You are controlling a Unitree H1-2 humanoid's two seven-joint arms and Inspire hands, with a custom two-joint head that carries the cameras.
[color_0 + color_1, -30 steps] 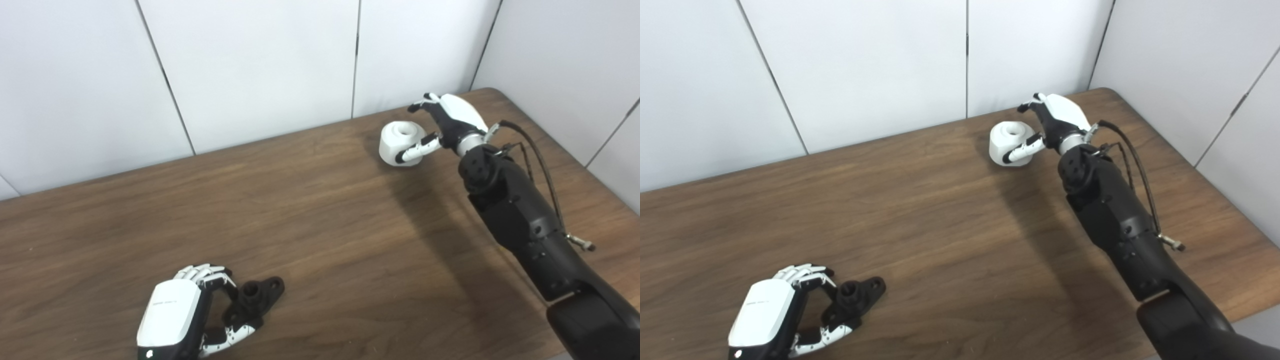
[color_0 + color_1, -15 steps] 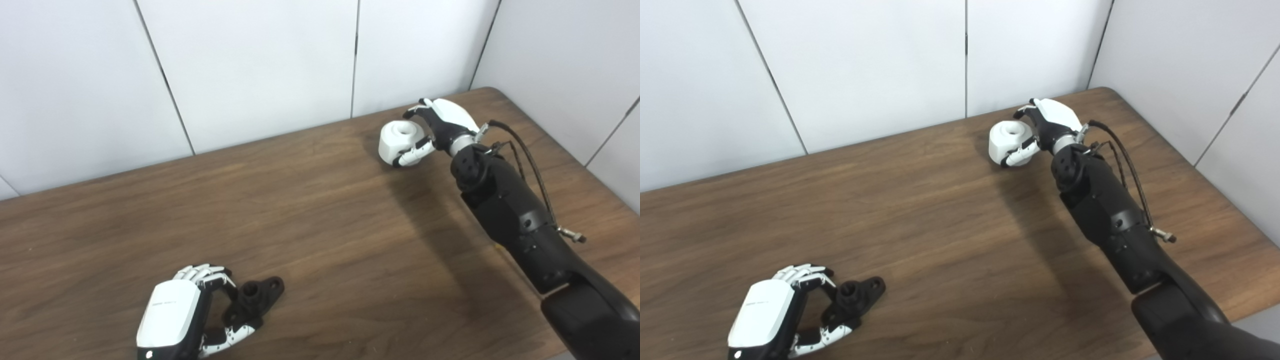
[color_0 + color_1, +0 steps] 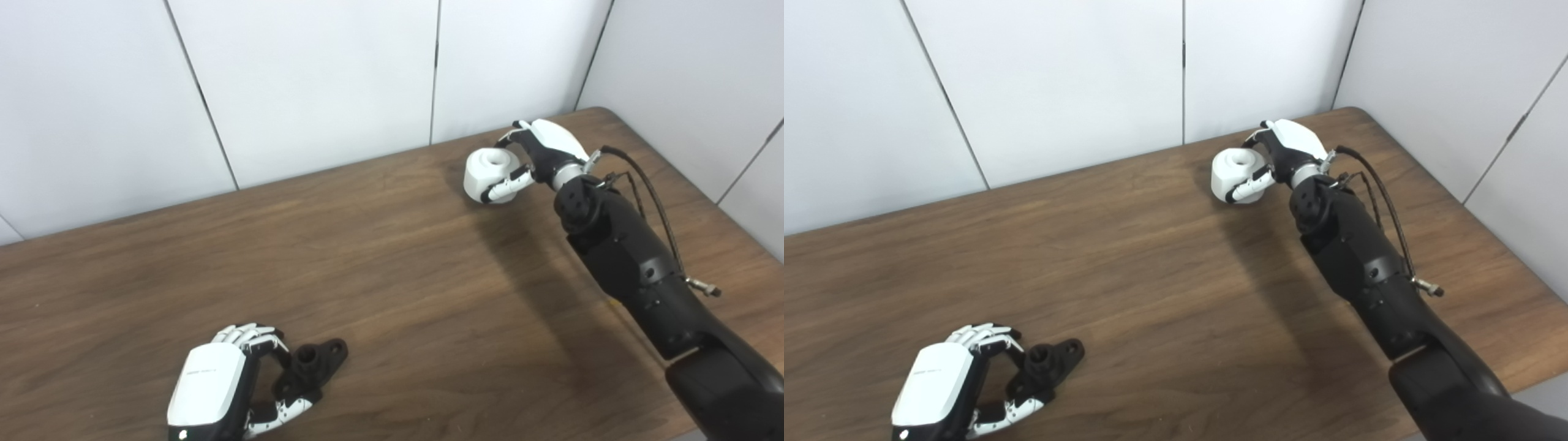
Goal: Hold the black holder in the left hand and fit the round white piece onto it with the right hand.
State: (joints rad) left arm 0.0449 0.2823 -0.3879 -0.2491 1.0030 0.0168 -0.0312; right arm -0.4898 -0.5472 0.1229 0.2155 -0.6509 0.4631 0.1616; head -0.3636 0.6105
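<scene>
Near the bottom left of the left eye view, the left hand (image 3: 211, 392) rests low on a dark wooden bench (image 3: 380, 269), its white back facing the camera and its wrist cut off by the lower edge. Its fingers and thumb are curled around the black holder (image 3: 309, 367), which sits on the bench surface; the part of the holder inside the grip is hidden, while a round socket and a small flange with a hole stick out to the right. Far across the bench, near the back right corner, the right hand (image 3: 539, 153) is wrapped around the round white piece (image 3: 487, 174), with fingers over its far side and thumb along its near side. Whether the piece touches the bench or is slightly raised cannot be made out. A black forearm with a loose cable runs down to the lower right corner, where it is cut off. From the right eye view, the same layout appears shifted leftward: left hand (image 3: 937, 386) closed on the black holder (image 3: 1047, 361), right hand (image 3: 1289, 150) clamped on the round white piece (image 3: 1234, 171), the two objects well apart. Pale wall panels (image 3: 1059, 79) stand behind the bench (image 3: 1127, 275).
</scene>
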